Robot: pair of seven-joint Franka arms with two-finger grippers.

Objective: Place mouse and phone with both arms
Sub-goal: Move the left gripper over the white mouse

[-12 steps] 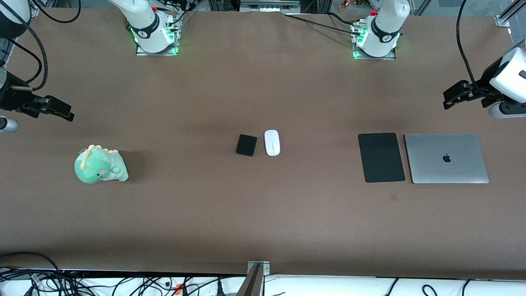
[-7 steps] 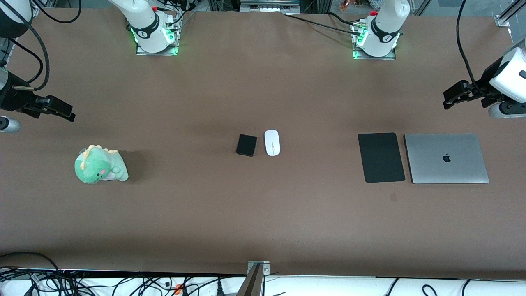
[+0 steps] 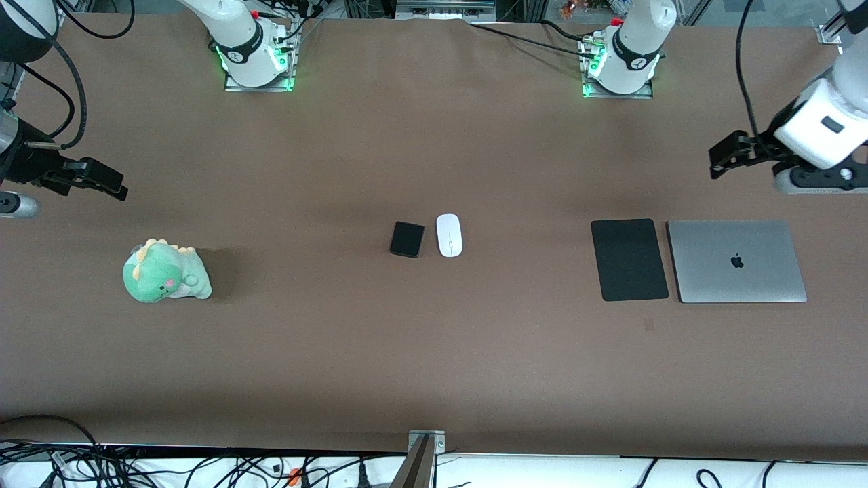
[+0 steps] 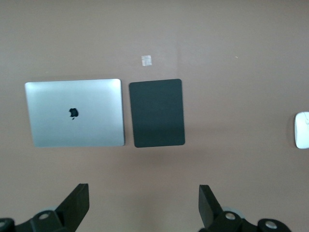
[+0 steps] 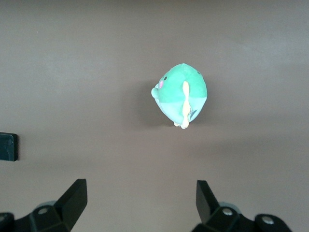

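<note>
While mouse (image 3: 449,235) and phone (image 3: 407,238) lie untouched side by side at mid-tabletop (image 3: 434,352), well apart from both arms: approach step just starting. Next, calls for swinging each arm in over its item, then lowering. Left pincer (image 4: 143,205) spread wide and empty over bare tabletop near mouse pad (image 4: 157,112) and laptop (image 4: 74,112); right pincer (image 5: 137,201) likewise spread, empty, near dinosaur plush (image 5: 181,95).

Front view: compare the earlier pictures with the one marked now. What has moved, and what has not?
The left gripper has shifted toward the table's middle, its height unchanged; its jaws are open and empty. The right gripper has edged slightly inward, also open. Nothing was grasped. The mouse, phone, pad, laptop and plush lie as before.
</note>
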